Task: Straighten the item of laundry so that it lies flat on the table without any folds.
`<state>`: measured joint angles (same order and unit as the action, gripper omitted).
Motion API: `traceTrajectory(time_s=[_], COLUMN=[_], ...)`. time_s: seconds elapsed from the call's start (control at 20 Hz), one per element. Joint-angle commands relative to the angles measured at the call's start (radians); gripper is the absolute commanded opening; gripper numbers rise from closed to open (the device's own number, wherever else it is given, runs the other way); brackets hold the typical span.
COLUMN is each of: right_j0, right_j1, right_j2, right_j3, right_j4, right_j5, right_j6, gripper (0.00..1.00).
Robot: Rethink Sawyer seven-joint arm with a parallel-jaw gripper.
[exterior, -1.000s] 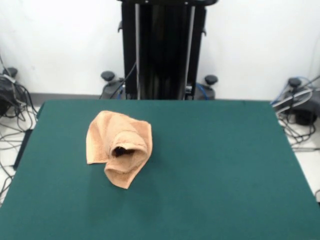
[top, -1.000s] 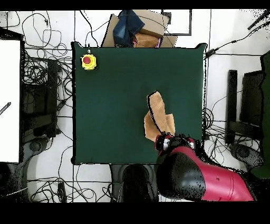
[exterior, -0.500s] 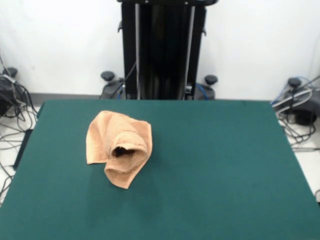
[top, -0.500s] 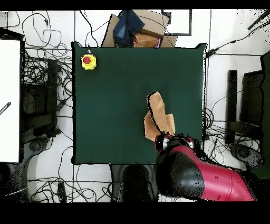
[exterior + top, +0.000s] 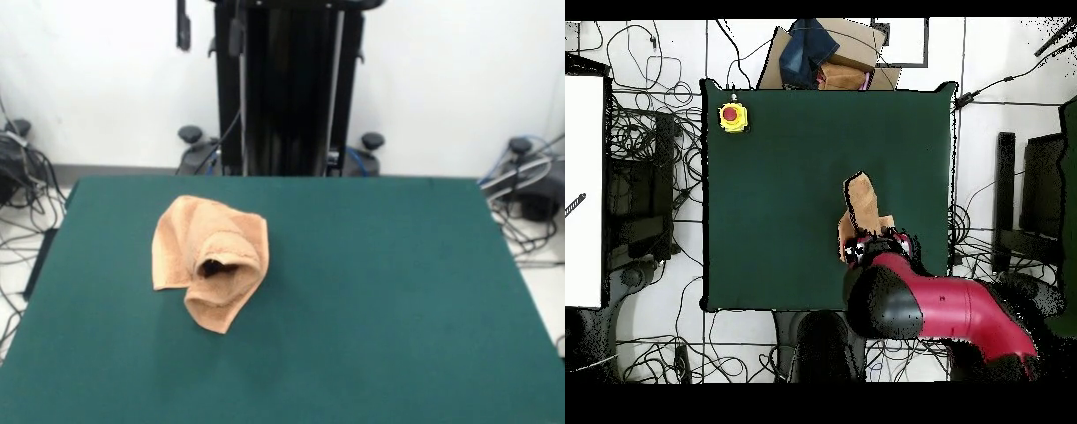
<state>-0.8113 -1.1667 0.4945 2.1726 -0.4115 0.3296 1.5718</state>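
Claw tips hang at the top edge, high above the towel; two dark fingers stand apart, so it looks spread. Crumpled on the table, left of centre, the towel seems light, soft and limp; its loose front corner looks easiest to pinch. From overhead the arm covers its near end.

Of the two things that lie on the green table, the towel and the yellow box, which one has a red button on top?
The yellow box, at a table corner in the overhead view; the peach towel is plain crumpled cloth.
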Motion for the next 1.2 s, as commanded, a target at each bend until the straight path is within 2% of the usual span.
traceTrajectory(time_s=[0.05, 0.25, 0.55, 1.2], right_j0=[0.072, 0.07, 0.122, 0.183], right_j1=[0.186, 0.184, 0.274, 0.406], right_j2=[-0.103, -0.098, -0.166, -0.264], right_j3=[-0.104, -0.116, -0.167, -0.232], right_j4=[-0.115, -0.099, -0.159, -0.158], right_j5=[-0.099, -0.101, -0.198, -0.361], right_j6=[0.111, 0.11, 0.115, 0.113], gripper=[1.0, 1.0, 1.0, 1.0])
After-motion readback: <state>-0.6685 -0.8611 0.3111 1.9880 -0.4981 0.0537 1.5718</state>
